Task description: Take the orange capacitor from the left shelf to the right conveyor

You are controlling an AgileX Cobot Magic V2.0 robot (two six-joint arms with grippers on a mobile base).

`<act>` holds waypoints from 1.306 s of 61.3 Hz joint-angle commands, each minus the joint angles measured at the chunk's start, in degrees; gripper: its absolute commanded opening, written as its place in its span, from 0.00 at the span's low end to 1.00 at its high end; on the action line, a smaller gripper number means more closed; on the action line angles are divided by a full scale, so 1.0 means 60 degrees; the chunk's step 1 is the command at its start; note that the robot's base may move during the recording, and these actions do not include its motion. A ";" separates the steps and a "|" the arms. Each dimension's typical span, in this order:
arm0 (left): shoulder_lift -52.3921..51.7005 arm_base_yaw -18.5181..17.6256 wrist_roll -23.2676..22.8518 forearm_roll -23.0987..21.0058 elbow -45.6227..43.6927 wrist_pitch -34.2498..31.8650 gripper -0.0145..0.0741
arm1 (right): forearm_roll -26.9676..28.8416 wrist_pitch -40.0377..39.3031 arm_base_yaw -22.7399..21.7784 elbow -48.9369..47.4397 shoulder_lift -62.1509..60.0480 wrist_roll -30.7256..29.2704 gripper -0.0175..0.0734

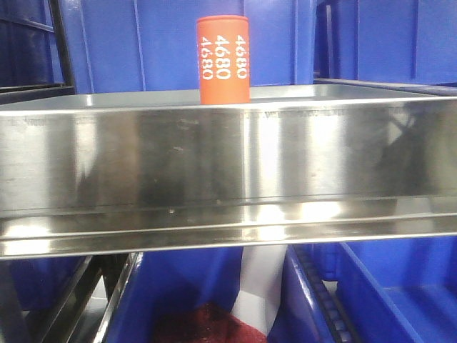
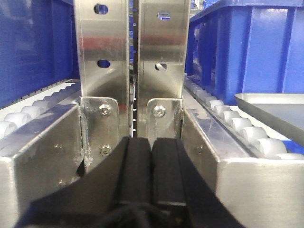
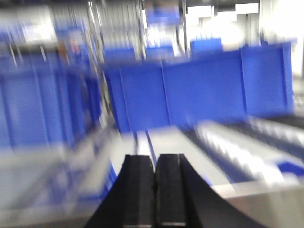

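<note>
Stainless steel fills the front view: the left shelf (image 1: pixel 228 157), its tall brushed lip running edge to edge across the middle of the frame, with blue bins (image 1: pixel 128 43) stacked behind it and more below. At upper centre the orange capacitor (image 1: pixel 223 60) stands upright on the shelf behind that lip. Its long axis is vertical, its flat top is uppermost, and white "4680" print runs down its side. Only its upper part clears the lip; its base is hidden.

Neither wrist camera shows the cylinder. The left gripper (image 2: pixel 151 152), at lower centre of its view, has its black pads pressed together and nothing between them. It faces two steel uprights (image 2: pixel 104 47) flanked by roller tracks (image 2: pixel 237 123), with a grey tray (image 2: pixel 280 109) at the right edge. The right gripper (image 3: pixel 155 164) is likewise closed and empty, and its view is blurred, but shows a roller track as well as blue bins. The right conveyor cannot be made out with certainty.

Which arm is nearer cannot be told. The pick looks not yet begun. It would likely call for the jaws to open first, pass above the lip and close across the upright cylinder's sides.
</note>
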 commanded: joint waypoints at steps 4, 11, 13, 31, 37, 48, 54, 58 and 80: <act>-0.0063 -0.0022 -0.0061 -0.0022 0.0206 -0.0870 0.02 | -0.0294 -0.0801 0.0013 -0.1093 -0.0096 0.0727 0.25; -0.0063 -0.0022 -0.0061 -0.0022 0.0206 -0.0870 0.02 | -0.1478 0.0710 0.0220 -0.2485 0.0258 0.1062 0.25; -0.0063 -0.0022 -0.0061 -0.0022 0.0206 -0.0870 0.02 | -0.1692 0.1034 0.0374 -0.2949 0.0530 0.1121 0.25; -0.0063 -0.0022 -0.0061 -0.0022 0.0206 -0.0870 0.02 | -0.2061 0.1995 0.3285 -0.6220 0.4575 0.1136 0.25; -0.0063 -0.0022 -0.0061 -0.0022 0.0206 -0.0870 0.02 | -0.2295 0.2321 0.4334 -0.6964 0.6072 0.1136 0.26; -0.0063 -0.0022 -0.0061 -0.0022 0.0206 -0.0870 0.02 | -0.2292 0.2362 0.5615 -0.8090 0.8614 0.1145 0.60; -0.0063 -0.0022 -0.0061 -0.0022 0.0206 -0.0870 0.02 | -0.2248 0.1845 0.6019 -0.8498 1.0019 0.1215 0.88; -0.0063 -0.0022 -0.0061 -0.0022 0.0206 -0.0870 0.02 | -0.1988 0.1411 0.6197 -0.8635 1.0609 0.1451 0.88; -0.0063 -0.0022 -0.0061 -0.0022 0.0206 -0.0870 0.02 | -0.1815 -0.0213 0.6753 -0.8744 1.2981 0.1667 0.88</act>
